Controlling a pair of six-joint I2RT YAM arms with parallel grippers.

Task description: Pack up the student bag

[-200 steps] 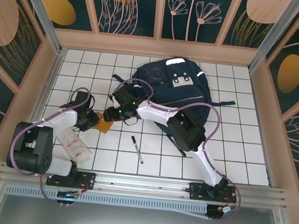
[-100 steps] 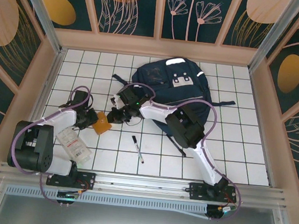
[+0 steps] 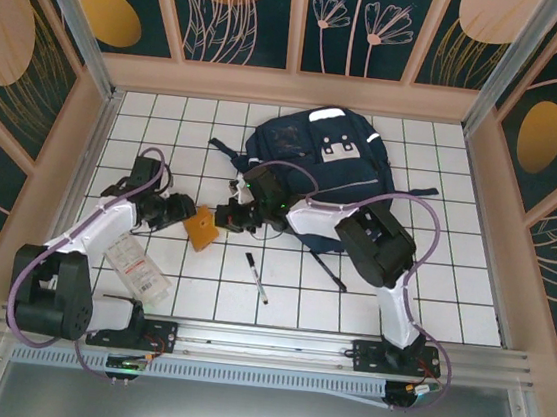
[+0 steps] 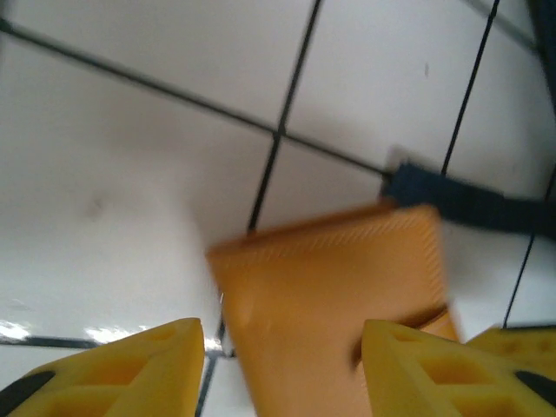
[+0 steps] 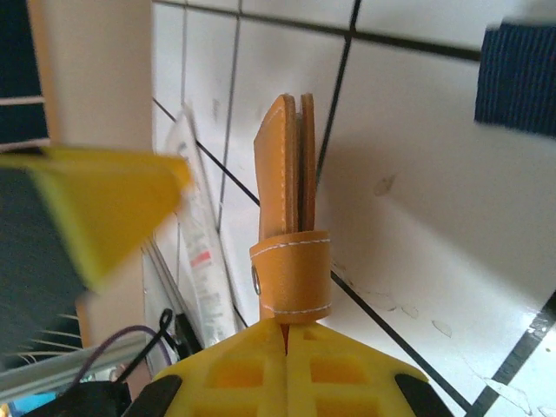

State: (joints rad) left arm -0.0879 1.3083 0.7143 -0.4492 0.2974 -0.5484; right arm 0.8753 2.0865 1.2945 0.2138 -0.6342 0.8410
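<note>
One student bag (image 3: 301,143), one pouch (image 3: 202,230) (orange)

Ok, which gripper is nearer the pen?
Right. The right gripper, gripping the orange case, hangs just beyond and left of the pen; the left gripper sits farther left.

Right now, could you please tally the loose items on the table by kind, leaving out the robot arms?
student bag: 1
orange leather case: 1
pens: 2
clear plastic packet: 1
Total: 5
</note>
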